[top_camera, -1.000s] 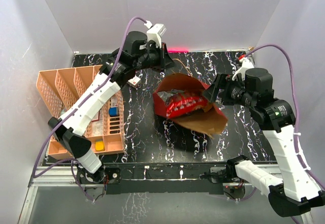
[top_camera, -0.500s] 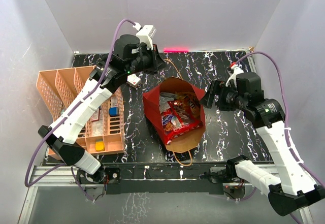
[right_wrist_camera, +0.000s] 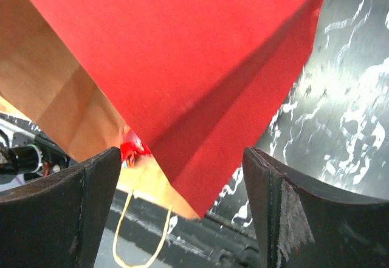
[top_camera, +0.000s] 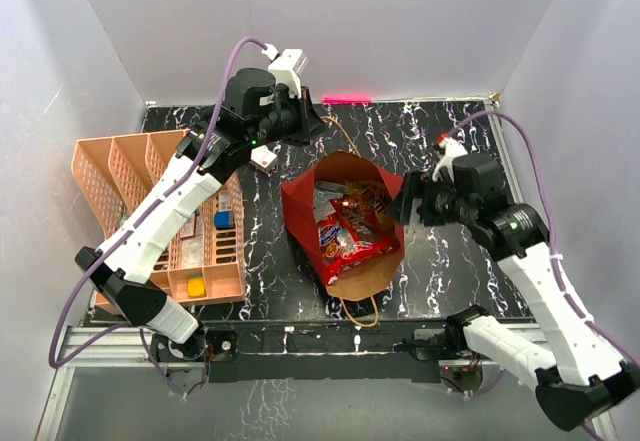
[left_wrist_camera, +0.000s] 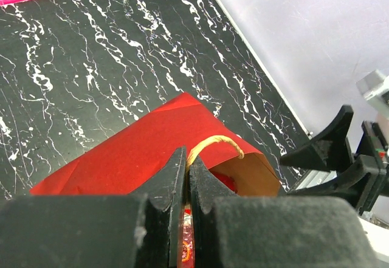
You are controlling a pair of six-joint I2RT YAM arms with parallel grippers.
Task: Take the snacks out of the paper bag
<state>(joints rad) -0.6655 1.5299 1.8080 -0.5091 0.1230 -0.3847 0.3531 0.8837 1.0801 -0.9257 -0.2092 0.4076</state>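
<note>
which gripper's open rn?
The right gripper: its fingers stand wide apart by the red side of the bag. The left gripper is pinched shut on the bag's cord handle.

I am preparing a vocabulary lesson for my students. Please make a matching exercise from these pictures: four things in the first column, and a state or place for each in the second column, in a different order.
Column one
1. paper bag
2. snacks
3. left end effector
4. right end effector

Column two
A. open, at the bag's red side
B. inside the bag
C. shut, with the cord handle coming out between its fingers
D. red outside, brown inside

Pairs: 1-D, 2-B, 3-C, 4-A
</note>
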